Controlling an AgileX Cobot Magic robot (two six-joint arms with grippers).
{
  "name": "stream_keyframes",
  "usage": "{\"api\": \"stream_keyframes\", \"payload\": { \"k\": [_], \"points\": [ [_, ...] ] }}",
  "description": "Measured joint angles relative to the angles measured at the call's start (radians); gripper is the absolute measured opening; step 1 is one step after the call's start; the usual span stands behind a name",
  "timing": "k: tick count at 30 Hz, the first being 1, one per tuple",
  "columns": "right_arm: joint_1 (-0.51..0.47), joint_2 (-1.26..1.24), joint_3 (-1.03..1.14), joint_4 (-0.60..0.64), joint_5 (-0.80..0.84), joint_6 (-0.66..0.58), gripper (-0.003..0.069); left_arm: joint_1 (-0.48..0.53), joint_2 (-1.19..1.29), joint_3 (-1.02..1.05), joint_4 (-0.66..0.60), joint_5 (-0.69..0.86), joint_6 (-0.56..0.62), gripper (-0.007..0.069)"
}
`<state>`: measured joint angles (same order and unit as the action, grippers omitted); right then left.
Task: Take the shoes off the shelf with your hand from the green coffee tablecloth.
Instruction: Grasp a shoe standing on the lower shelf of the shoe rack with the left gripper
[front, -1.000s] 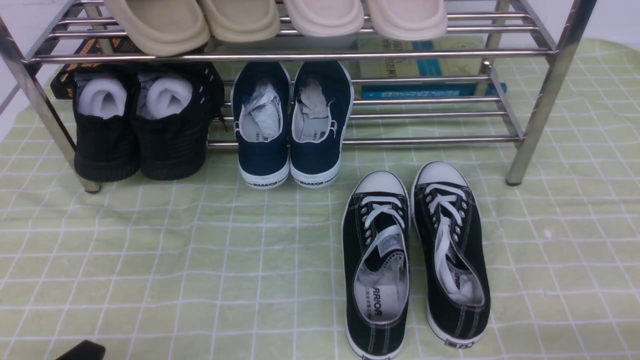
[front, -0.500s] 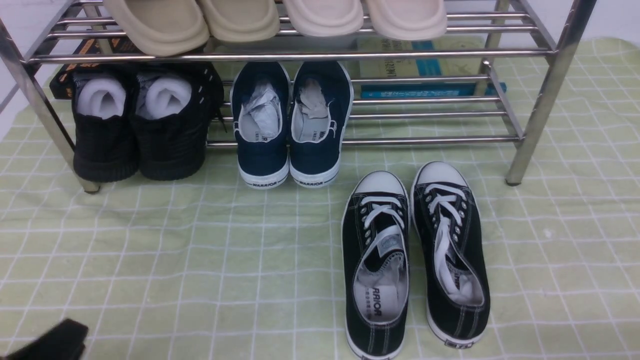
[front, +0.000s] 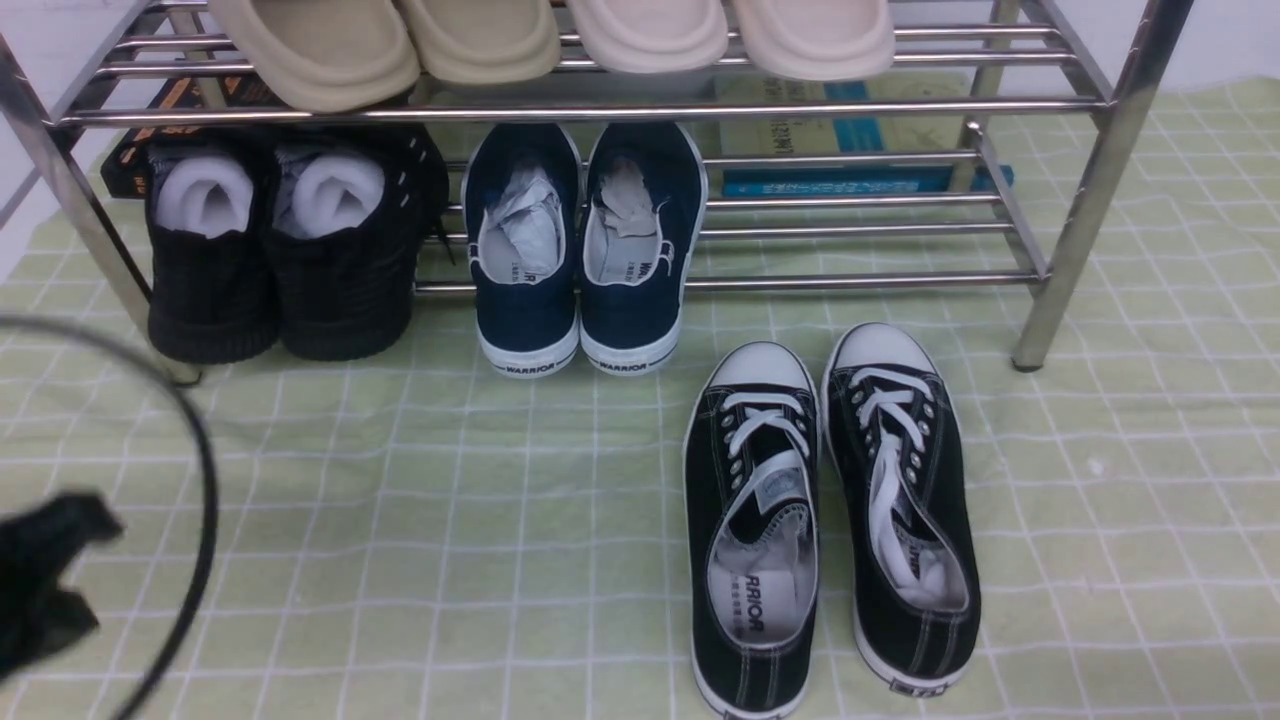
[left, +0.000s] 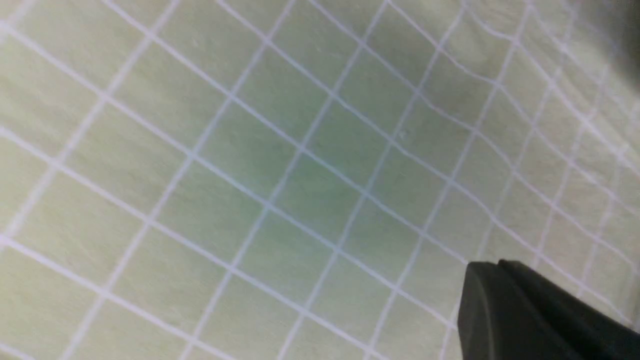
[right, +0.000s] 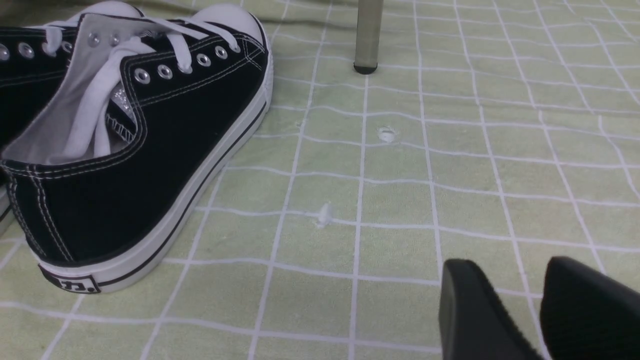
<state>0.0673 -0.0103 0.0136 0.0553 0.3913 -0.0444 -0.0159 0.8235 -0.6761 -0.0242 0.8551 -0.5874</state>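
The navy blue slip-on shoes (front: 575, 260) stand side by side on the lower tier of the chrome shelf (front: 860, 282), heels toward me, with paper stuffing inside. The green grid tablecloth (front: 450, 520) lies under everything. My left gripper (front: 55, 575) shows blurred at the lower left edge, far from the shoes, with its cable arcing above it. In the left wrist view its fingers (left: 495, 264) are pressed together over bare cloth, holding nothing. My right gripper (right: 520, 272) is out of the front view. It hangs open and empty over the cloth.
Black lace-up sneakers (front: 830, 510) lie on the cloth in front of the shelf's right half, close to my right gripper (right: 125, 150). Black knit shoes (front: 280, 260) sit left of the navy pair. Beige slippers (front: 540, 40) fill the top tier. A shelf leg (right: 367, 35) stands ahead.
My left arm has risen into the front view from the bottom left corner, and its cable now arcs across the left side. Shoes and shelf have not moved.
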Motion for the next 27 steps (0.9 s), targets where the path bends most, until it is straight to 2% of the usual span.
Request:
{"api": "stream_keyframes", "payload": {
  "k": [2, 5, 6, 7, 10, 16, 18, 21, 27],
  "points": [
    [0.000, 0.000, 0.000, 0.000, 0.000, 0.000, 0.0237, 0.000, 0.158, -0.136, -0.002, 0.041, 0.071, 0.0072],
    [0.000, 0.000, 0.000, 0.000, 0.000, 0.000, 0.0237, 0.000, 0.314, -0.272, -0.078, 0.069, 0.182, 0.0136],
    [0.000, 0.000, 0.000, 0.000, 0.000, 0.000, 0.0237, 0.000, 0.314, -0.272, -0.078, 0.069, 0.182, 0.0136],
    [0.000, 0.000, 0.000, 0.000, 0.000, 0.000, 0.0237, -0.008, 0.392, -0.340, -0.137, 0.080, 0.244, 0.0185],
    [0.000, 0.000, 0.000, 0.000, 0.000, 0.000, 0.0237, -0.067, 0.510, -0.444, -0.184, 0.080, 0.298, 0.0282],
    [0.000, 0.000, 0.000, 0.000, 0.000, 0.000, 0.0237, -0.211, 0.656, -0.581, -0.168, 0.015, 0.292, 0.0395],
    [0.000, 0.000, 0.000, 0.000, 0.000, 0.000, 0.0237, -0.266, 0.724, -0.639, -0.142, -0.055, 0.277, 0.0426],
    [0.000, 0.000, 0.000, 0.000, 0.000, 0.000, 0.0237, -0.307, 0.789, -0.683, -0.115, -0.130, 0.274, 0.0434],
    [0.000, 0.000, 0.000, 0.000, 0.000, 0.000, 0.0237, -0.325, 0.882, -0.706, -0.088, -0.264, 0.274, 0.0439]
  ]
}}
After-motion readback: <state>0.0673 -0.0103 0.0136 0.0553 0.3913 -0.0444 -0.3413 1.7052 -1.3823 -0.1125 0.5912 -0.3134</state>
